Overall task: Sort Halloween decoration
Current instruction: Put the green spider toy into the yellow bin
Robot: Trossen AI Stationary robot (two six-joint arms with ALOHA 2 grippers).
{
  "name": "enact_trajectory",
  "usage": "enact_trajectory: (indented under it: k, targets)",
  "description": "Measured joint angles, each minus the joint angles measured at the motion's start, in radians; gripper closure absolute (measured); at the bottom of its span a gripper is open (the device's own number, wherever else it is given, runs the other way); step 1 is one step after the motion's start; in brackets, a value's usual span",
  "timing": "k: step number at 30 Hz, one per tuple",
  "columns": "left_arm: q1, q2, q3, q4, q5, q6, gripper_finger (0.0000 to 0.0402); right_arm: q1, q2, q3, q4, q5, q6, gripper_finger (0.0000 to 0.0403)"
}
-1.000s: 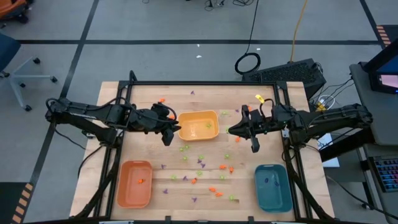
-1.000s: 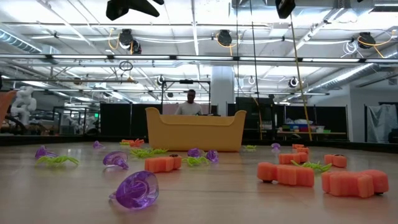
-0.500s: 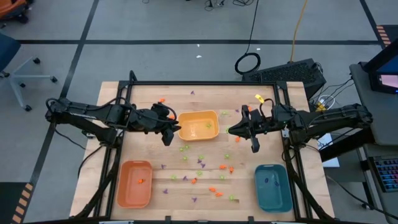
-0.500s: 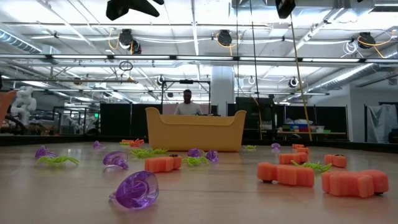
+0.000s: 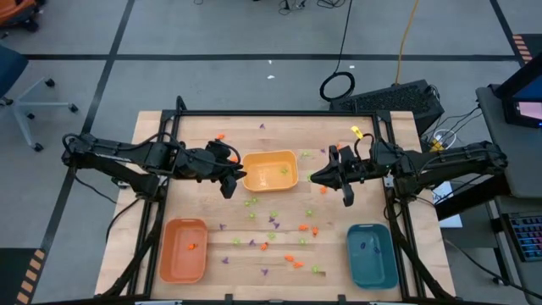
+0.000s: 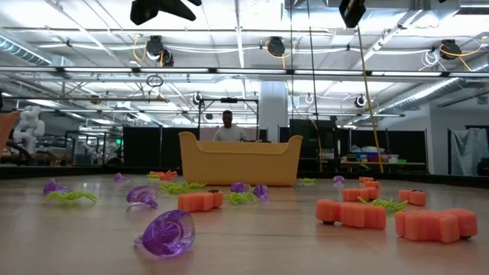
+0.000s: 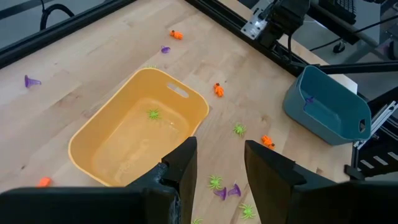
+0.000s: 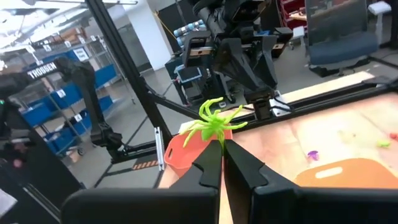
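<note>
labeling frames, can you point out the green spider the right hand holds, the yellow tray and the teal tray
green spider (image 8: 214,123), right wrist view, its body above the fingertips
yellow tray (image 7: 93,134), left wrist view, its side wall
teal tray (image 7: 311,106), left wrist view, its outer wall

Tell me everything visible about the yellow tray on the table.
The yellow tray is a rectangular, plastic-looking bin with rounded corners and slot handles in its short walls. It sits upright on the wooden table, between both arms. Inside lies one light green spider piece. No pincer touches it.
</note>
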Motion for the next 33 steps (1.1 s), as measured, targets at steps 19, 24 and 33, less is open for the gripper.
enact_trajectory:
  k: [19, 24, 33]
  targets:
    - [0.000, 0.018, 0.000, 0.000, 0.002, 0.001, 0.0270, 0.000, 0.000, 0.000, -0.031, 0.007, 0.126, 0.0403]
    - [-0.002, 0.026, 0.001, -0.002, 0.030, 0.001, 0.0270, 0.000, 0.026, 0.000, -0.104, 0.011, 0.271, 0.0403]
    - [-0.006, 0.027, 0.001, -0.277, 0.067, -0.206, 0.0270, 0.000, 0.106, -0.001, -0.148, 0.010, 0.505, 0.0403]
